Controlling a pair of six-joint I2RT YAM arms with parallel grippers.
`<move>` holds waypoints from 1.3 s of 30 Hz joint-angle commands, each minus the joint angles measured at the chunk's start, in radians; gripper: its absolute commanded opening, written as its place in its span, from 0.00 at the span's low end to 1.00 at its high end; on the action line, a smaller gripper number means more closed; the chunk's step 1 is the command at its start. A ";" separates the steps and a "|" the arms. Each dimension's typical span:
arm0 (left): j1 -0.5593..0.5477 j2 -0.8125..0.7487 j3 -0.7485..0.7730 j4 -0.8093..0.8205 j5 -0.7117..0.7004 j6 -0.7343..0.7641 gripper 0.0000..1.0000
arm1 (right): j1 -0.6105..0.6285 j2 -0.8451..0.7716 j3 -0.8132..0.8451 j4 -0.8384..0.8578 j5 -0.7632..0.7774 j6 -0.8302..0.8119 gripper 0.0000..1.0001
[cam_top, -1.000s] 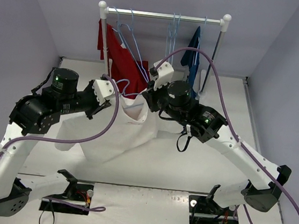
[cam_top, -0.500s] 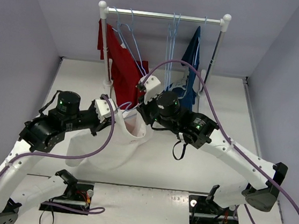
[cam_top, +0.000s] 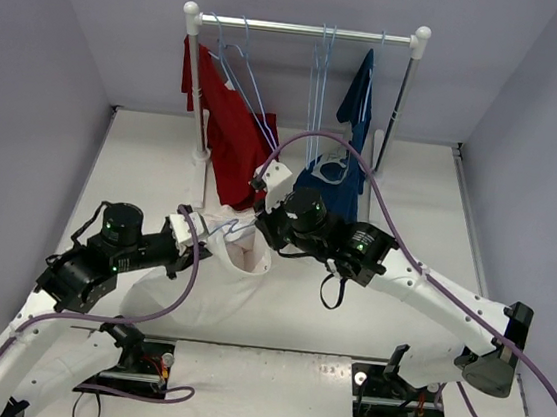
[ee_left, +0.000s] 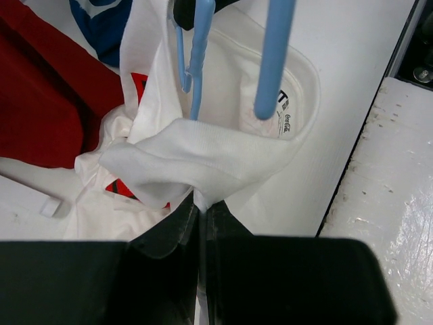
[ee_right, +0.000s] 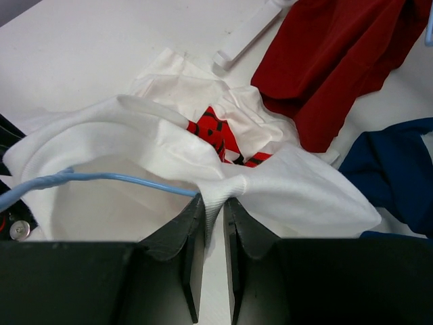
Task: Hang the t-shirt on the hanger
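Clamping the t-shirt (ee_left: 223, 156) collar from opposite sides, left pincer (ee_left: 201, 213) and right pincer (ee_right: 214, 203) flank the hanger (ee_left: 274, 61) inside the neck.

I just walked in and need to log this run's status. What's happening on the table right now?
Both arms are working the white t-shirt onto a pale-blue hanger. The left gripper and the right gripper each pinch the collar on opposite sides, spreading the neck opening, and the hanger sits partly inside it. The shirt's body lies bunched on the table, so it is not hung yet. A red shirt and a navy-blue shirt hang on the rack behind.
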 commanded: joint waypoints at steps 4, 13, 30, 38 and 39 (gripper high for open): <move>-0.004 -0.019 0.032 0.130 0.028 -0.046 0.00 | -0.001 -0.048 0.034 0.064 0.025 -0.036 0.22; 0.024 0.086 0.073 0.120 0.057 -0.055 0.00 | -0.036 0.019 0.103 0.061 -0.056 -0.055 0.07; 0.244 0.191 0.097 0.218 0.401 0.000 0.00 | -0.046 0.129 0.214 0.064 -0.191 -0.169 0.00; 0.282 0.166 0.065 0.238 0.404 0.028 0.00 | -0.046 0.169 0.226 0.063 -0.208 -0.183 0.00; 0.290 0.162 0.059 0.259 0.411 0.022 0.00 | -0.046 0.162 0.212 0.063 -0.200 -0.185 0.01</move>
